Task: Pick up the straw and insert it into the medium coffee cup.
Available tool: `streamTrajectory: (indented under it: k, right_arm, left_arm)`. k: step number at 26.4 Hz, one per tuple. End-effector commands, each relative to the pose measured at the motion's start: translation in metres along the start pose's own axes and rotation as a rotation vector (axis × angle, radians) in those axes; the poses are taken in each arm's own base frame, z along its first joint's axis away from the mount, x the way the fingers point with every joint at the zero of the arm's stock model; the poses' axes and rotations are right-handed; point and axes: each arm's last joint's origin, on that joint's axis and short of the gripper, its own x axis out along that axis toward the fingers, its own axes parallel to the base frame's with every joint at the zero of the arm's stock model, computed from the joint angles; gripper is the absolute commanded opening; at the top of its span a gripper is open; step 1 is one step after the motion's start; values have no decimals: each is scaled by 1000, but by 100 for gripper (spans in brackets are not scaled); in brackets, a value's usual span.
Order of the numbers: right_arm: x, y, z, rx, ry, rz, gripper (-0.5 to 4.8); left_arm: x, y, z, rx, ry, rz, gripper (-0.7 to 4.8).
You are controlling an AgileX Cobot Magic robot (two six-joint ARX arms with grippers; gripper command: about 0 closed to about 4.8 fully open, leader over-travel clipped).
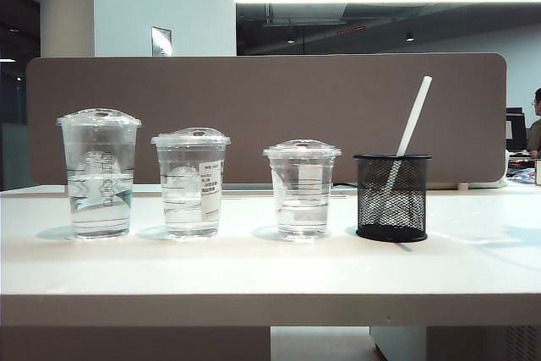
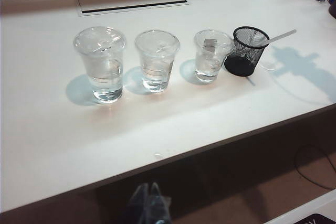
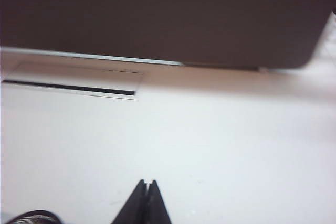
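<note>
The white straw (image 1: 414, 116) leans in a black mesh holder (image 1: 391, 196) at the right end of the row; its tip (image 2: 278, 37) sticks out over the rim. The medium coffee cup (image 1: 191, 182), clear with a domed lid and a white label, is second from the left (image 2: 157, 59). No arm shows in the exterior view. My left gripper (image 2: 148, 187) hangs shut and empty in front of and above the table's near edge. My right gripper (image 3: 147, 182) is shut and empty over bare white table, the holder's rim (image 3: 31, 217) just beside it.
A taller clear cup (image 1: 99, 173) stands left of the medium one, a shorter one (image 1: 302, 188) to its right. All hold some water. A brown partition (image 1: 270, 116) closes off the back of the table, with a cable slot (image 2: 131, 4) before it.
</note>
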Motion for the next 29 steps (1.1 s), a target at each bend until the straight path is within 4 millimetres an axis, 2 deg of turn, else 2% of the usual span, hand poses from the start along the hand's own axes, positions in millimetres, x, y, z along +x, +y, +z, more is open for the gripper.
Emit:
streamTrajectory:
  k: [1, 2, 5, 8, 12, 14, 16, 19, 23, 24, 25, 28, 29]
  right_arm:
    - [8, -11, -45, 87, -87, -17, -1]
    - [8, -11, -76, 127, -101, -1, -1]
    - [3, -6, -120, 193, -163, 10, -1]
    - [-11, 3, -157, 240, -269, 13, -2]
    - [-28, 15, -192, 272, -302, 10, 0]
    - [-32, 23, -204, 280, -276, 42, 3]
    - [-34, 34, -210, 277, -257, 92, 43]
    - [-33, 52, -212, 265, -245, 174, 101]
    - [-32, 73, -213, 230, -240, 176, 132]
    - [-31, 78, -214, 220, -239, 174, 163]
    - [-30, 84, -215, 204, -240, 196, 213]
    - [-20, 93, -219, 199, -230, 236, 234]
    - [-14, 96, -220, 198, -240, 246, 257]
  left_arm:
    - [0, 0, 1, 3, -7, -5, -4]
    - [0, 0, 1, 2, -7, -3, -4]
    - [0, 1, 1, 3, -5, 22, -4]
    - [0, 0, 1, 1, -6, 17, -4]
    - [0, 1, 1, -1, 1, 18, -4]
    - [0, 0, 0, -1, 4, 17, -4]
    - [0, 0, 0, -3, 10, 18, -4]
    - [0, 1, -1, -4, 15, 20, -4]
    - [0, 1, -1, -4, 14, 20, -4]
    - [0, 0, -1, -4, 14, 19, -4]
    - [0, 0, -1, -4, 14, 19, -4]
    - [0, 0, -2, -6, 22, 18, -4]
    - [0, 0, -2, -6, 22, 17, -5]
